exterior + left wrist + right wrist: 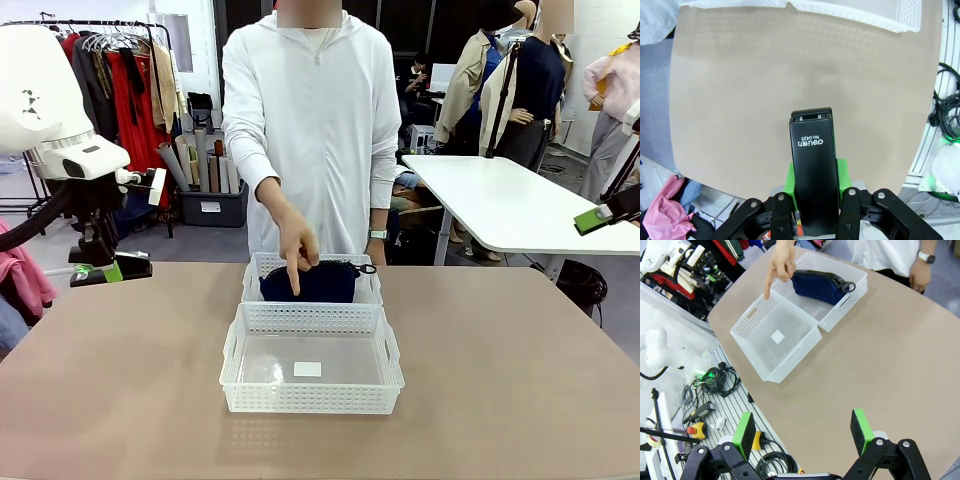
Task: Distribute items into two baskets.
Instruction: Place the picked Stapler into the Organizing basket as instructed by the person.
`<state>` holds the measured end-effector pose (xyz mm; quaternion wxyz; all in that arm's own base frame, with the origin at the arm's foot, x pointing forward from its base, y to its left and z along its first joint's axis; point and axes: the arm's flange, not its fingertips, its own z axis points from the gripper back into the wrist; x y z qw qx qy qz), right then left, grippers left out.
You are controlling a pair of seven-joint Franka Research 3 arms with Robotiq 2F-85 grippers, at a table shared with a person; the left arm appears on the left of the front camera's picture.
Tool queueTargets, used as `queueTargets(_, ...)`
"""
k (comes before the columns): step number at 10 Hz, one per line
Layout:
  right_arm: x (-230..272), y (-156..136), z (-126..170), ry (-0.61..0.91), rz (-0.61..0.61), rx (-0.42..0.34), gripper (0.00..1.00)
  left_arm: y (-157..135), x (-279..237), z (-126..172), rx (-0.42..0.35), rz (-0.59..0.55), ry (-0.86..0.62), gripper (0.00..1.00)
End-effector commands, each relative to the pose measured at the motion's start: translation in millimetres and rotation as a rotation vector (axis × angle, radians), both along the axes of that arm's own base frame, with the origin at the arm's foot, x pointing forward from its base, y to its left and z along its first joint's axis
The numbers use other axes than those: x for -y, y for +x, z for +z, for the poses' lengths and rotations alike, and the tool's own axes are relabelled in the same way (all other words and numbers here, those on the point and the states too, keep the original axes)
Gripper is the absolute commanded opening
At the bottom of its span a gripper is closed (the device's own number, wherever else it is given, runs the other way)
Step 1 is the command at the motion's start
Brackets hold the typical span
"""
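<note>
My left gripper point(814, 200) is shut on a black stapler point(812, 170), which lies level between the green pads above bare tabletop. In the front view this gripper point(112, 270) hangs over the table's far left edge. The larger white basket point(312, 398) sits mid-table with a white label on its base. Behind it, touching, stands the smaller basket point(262, 263) with the navy pouch point(325, 283) inside. A person's hand point(297, 245) points a finger down at the far rim of the larger basket. My right gripper point(803, 432) is open, high off the table's right side point(597, 217), with nothing between its fingers.
The person stands at the table's far side, directly behind the baskets. The tan table point(500, 380) has free room on both sides of them. Cables and tools point(715, 382) lie on a slatted base beside the table. A white table point(500, 200) stands back right.
</note>
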<state>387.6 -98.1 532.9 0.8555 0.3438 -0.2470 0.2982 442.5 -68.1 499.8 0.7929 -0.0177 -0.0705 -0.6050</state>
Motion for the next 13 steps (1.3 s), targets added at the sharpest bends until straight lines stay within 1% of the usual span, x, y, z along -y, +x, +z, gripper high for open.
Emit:
queueTargets(1, -1, 0, 1, 0.002, 0.000, 0.001, 1.00, 0, -1, 2, 0.005, 0.002, 0.000, 0.00)
queueTargets(6, -1, 0, 1, 0.002, 0.000, 0.001, 1.00, 0, 0, 0, 0.000, 0.000, 0.000, 0.00)
queueTargets(8, -1, 0, 1, 0.002, 0.000, 0.001, 1.00, -4, 18, -8, -0.019, -0.053, 0.017, 0.00)
queueTargets(9, -1, 0, 1, 0.002, 0.000, 0.001, 1.00, -12, 29, -12, -0.025, -0.084, 0.016, 0.00)
queueTargets(11, -1, 0, 1, 0.002, 0.000, 0.001, 1.00, -27, 39, -21, -0.034, -0.107, -0.049, 0.00)
queueTargets(13, -1, 0, 1, 0.002, 0.000, 0.001, 1.00, -41, 54, -30, -0.037, -0.149, -0.072, 0.00)
